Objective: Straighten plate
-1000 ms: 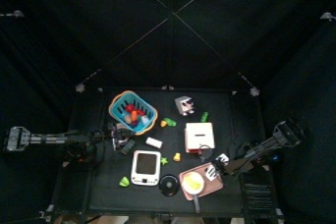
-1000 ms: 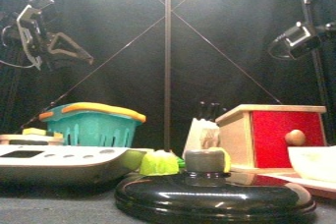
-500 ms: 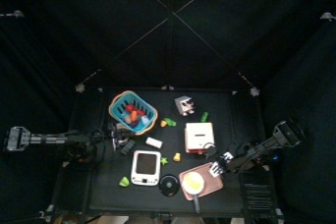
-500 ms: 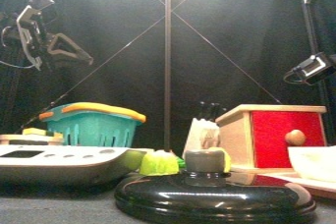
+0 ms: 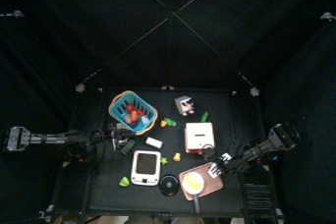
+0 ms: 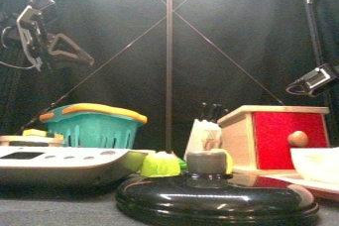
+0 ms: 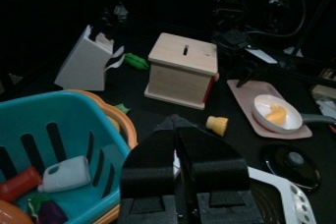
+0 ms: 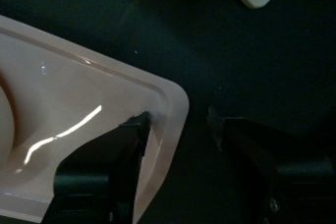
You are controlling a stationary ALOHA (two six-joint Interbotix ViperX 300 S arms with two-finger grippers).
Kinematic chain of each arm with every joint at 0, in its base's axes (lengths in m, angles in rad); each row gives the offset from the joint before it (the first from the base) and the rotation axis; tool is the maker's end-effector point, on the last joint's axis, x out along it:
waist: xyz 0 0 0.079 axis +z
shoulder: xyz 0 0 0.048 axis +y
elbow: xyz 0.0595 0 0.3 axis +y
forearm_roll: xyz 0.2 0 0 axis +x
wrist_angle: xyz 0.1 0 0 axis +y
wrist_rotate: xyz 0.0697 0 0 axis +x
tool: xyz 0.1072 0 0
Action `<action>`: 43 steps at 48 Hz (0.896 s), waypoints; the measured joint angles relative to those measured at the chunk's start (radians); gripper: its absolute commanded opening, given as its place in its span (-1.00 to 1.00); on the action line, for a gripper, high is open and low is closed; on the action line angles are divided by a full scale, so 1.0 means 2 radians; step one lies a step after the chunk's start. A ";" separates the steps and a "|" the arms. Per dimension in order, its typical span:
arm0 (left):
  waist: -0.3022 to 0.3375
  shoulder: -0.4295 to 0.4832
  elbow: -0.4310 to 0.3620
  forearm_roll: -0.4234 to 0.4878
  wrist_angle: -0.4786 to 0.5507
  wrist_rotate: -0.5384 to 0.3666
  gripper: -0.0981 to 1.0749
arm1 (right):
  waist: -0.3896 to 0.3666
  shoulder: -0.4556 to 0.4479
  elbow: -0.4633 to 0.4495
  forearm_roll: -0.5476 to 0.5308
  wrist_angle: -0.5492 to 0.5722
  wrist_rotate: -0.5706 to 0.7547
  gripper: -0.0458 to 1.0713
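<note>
The salmon-pink plate (image 5: 196, 181) with a white pan on it lies near the table's front edge, turned askew. It also shows in the left wrist view (image 7: 269, 110). My right gripper (image 5: 225, 165) is open and low at the plate's back right corner. In the right wrist view the plate's rounded corner (image 8: 79, 100) lies between the two jaws of the gripper (image 8: 191, 135), with one finger (image 8: 121, 164) over the rim. In the front view part of the right arm shows at the far right. My left gripper (image 5: 116, 138) rests shut beside the basket.
A teal basket (image 5: 133, 110) with toys stands at the back left, a white gadget (image 5: 145, 167) at the front left, a wooden box (image 5: 198, 136) with a red side just behind the plate, and a black round lid (image 5: 172, 188) touching the plate's left side.
My right gripper has come down and moved slightly toward the plate's corner. The left arm and the plate have not moved.
</note>
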 measured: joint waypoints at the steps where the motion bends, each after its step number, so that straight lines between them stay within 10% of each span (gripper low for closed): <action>1: 0.000 0.001 -0.001 0.000 0.001 0.001 -0.30 | 0.000 0.000 0.000 0.001 0.000 -0.001 0.64; 43: 0.000 0.002 0.000 0.000 0.000 0.001 -0.31 | 0.001 0.007 -0.005 0.012 0.002 0.003 0.17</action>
